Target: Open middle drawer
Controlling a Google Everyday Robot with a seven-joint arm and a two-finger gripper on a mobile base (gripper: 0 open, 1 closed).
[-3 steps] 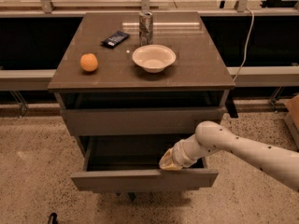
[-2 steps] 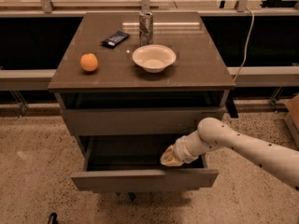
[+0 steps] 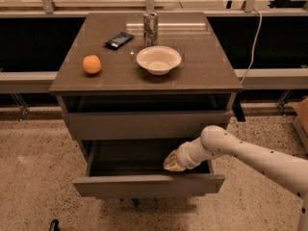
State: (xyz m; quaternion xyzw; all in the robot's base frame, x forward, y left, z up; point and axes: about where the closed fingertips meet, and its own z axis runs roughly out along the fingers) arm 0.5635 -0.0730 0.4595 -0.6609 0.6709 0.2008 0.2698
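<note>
The middle drawer is a wide, shallow grey-brown drawer with a plain flat front. It stands pulled out well in front of the cabinet, and its dark inside shows. My gripper reaches in from the right and sits inside the drawer, just behind the right part of its front panel. My white arm runs off to the lower right. The taller top drawer above is out only a little. The lowest drawer is hidden under the open one.
On the cabinet top are an orange, a white bowl, a metal can and a dark snack packet. Speckled floor lies all around. A cable hangs at the right. A low rail runs behind the cabinet.
My gripper has shifted slightly left inside the drawer. The drawer stands about as far out as before.
</note>
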